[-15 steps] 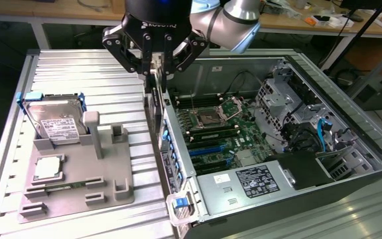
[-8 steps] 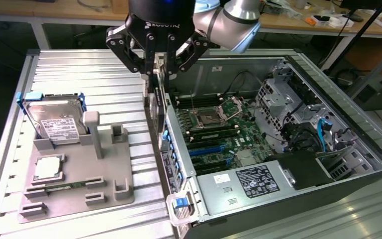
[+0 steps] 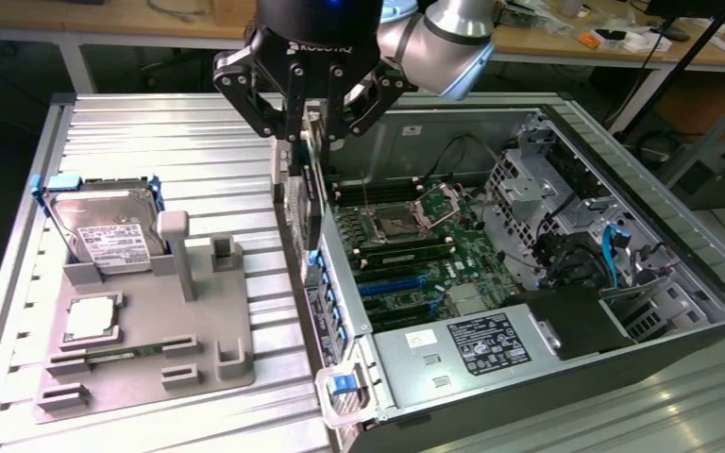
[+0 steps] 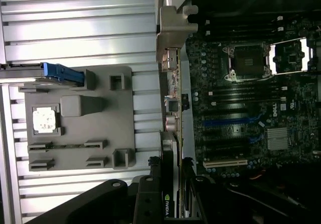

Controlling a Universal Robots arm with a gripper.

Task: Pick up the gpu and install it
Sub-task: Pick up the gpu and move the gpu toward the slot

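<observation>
You've got 1 gpu (image 3: 301,203) clamped edge-on between the 2 fingers of the 1 gripper (image 3: 312,140). It hangs upright at the exterior view's left wall of the 1 open case (image 3: 683,255), beside 1 motherboard (image 3: 400,255). Further left, 1 tray (image 3: 211,311) holds 1 hard drive (image 3: 110,236) and 1 CPU chip (image 3: 92,319).

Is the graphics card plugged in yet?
Not yet: the gpu hangs on edge in the jaws of the gripper, above the edge of the case, away from the blue slots.

HDD (image 3: 109,236) & CPU chip (image 3: 91,319) on gray holder (image 3: 211,316), beside open PC case (image 3: 697,274).
</observation>
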